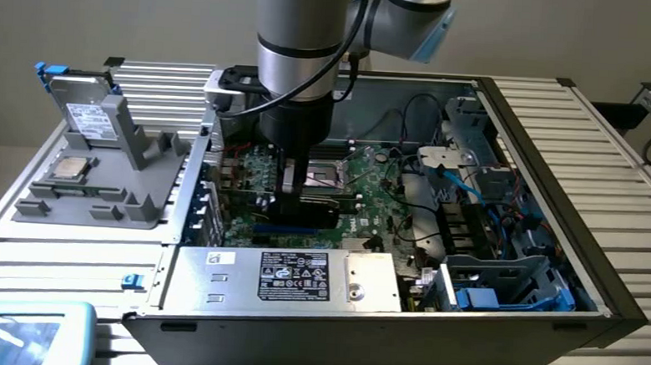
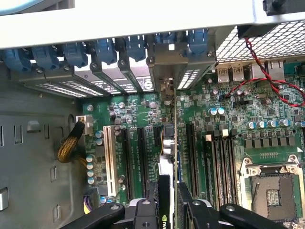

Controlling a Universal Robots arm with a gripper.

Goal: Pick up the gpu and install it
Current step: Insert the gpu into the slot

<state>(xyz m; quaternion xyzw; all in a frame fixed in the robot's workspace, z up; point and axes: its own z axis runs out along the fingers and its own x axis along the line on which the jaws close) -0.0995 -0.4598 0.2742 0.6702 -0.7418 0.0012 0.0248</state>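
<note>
Open computer case [image 1: 594, 272] lies on its side on a slatted table [image 1: 607, 139], motherboard [image 1: 387, 182] facing up. Arm comes straight down into the case near its middle; gripper [image 1: 301, 208] sits low over the board, just on the near side of the CPU socket [image 1: 320, 175]. The gpu [image 1: 338, 205] is inside the case, standing on its long edge between the fingers, dark face running across the board toward the case wall on the exterior view's left. Wrist view: gripper [image 2: 167, 195] has one black finger on each side of the gpu [image 2: 165, 171], pinched on the card, which is seen edge-on as a thin line among the long expansion slots, between a white slot [image 2: 109, 162] on one side and the memory slots [image 2: 221, 167] on the other. Its far end reaches the rear bracket openings under the row of blue latches [image 2: 102, 50]. Whether the bottom edge is fully down in a slot cannot be told (the card hides its own contact line). A red and black twisted wire [image 2: 267, 71] loops over the board close to the rear ports. At the case's near edge, the power supply [image 1: 298, 277] with its white label. Outside the case, on the exterior view's left, a grey fixture tray [image 1: 135, 198] carries a silver drive [image 1: 84, 115] stood upright, well apart from the gripper.
</note>
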